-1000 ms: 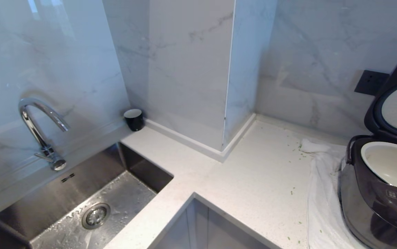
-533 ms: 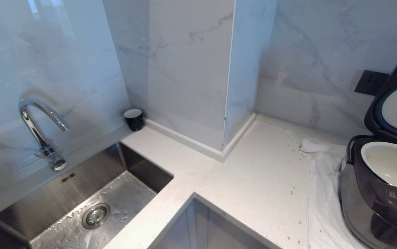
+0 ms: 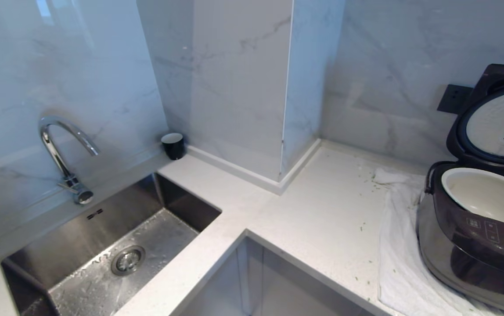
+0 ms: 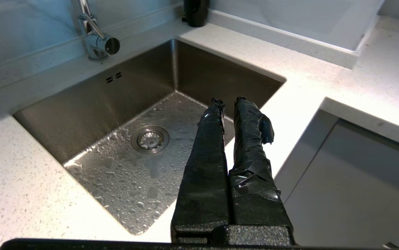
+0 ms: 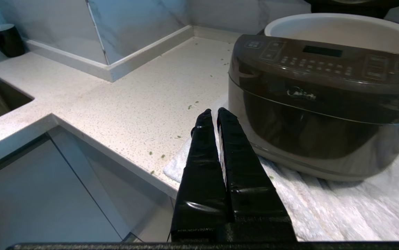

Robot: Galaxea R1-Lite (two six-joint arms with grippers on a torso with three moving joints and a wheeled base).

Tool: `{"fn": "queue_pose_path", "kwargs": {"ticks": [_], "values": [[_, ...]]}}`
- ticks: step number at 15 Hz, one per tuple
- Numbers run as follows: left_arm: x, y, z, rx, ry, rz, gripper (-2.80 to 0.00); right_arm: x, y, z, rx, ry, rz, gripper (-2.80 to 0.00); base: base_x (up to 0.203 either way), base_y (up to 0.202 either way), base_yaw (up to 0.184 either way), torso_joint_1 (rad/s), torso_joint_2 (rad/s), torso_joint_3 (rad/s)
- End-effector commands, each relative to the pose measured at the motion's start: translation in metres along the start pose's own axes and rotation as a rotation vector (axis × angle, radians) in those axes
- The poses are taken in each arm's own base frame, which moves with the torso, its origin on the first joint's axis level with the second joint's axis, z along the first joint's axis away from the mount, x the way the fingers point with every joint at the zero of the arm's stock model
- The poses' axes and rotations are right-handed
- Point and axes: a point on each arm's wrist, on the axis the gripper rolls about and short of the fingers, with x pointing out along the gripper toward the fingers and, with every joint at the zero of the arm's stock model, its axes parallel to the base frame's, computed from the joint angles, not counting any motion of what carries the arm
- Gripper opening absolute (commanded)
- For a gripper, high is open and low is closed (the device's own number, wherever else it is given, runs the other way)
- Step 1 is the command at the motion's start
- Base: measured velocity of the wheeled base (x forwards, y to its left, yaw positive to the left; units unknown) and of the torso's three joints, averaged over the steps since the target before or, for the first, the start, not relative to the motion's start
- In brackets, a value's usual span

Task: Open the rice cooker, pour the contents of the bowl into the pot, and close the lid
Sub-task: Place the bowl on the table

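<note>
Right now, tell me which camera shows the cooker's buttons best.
The right wrist view: the rice cooker faces it, front panel whole. The head view cuts the panel at its edge. The left wrist view shows none.

One rice cooker (image 3: 476,237), one pot (image 3: 484,195), one white towel (image 3: 403,263), one sink (image 3: 102,245), one faucet (image 3: 65,153), and one black cup (image 3: 173,145) beside the sink.

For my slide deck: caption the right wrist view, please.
Shut right gripper hangs before the open rice cooker standing on a white towel.
</note>
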Motion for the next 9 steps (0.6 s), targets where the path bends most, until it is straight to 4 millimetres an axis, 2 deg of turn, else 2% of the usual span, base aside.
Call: {"fn": "queue_pose_path", "kwargs": {"ticks": [1,7,9], "values": [[0.0002,0.0,-0.0004,-0.001,0.002,0.0,-2.8,0.0001,0.0,0.0001,0.0,0.0,0.0,-2.8,-0.12,0.0,-0.007,-0.012,-0.01,0.007],[0.0002,0.0,-0.0003,0.001,0.002,0.0,-2.8,0.0001,0.0,0.0001,0.001,0.0,0.0,-2.8,0.0,0.0,0.0,0.0,0.0,0.0],[0.0002,0.0,-0.0003,0.0,0.002,-0.002,-2.8,0.0001,0.0,0.0001,0.002,0.0,0.0,-2.8,0.0,0.009,-0.108,0.009,0.0,0.0]]}}
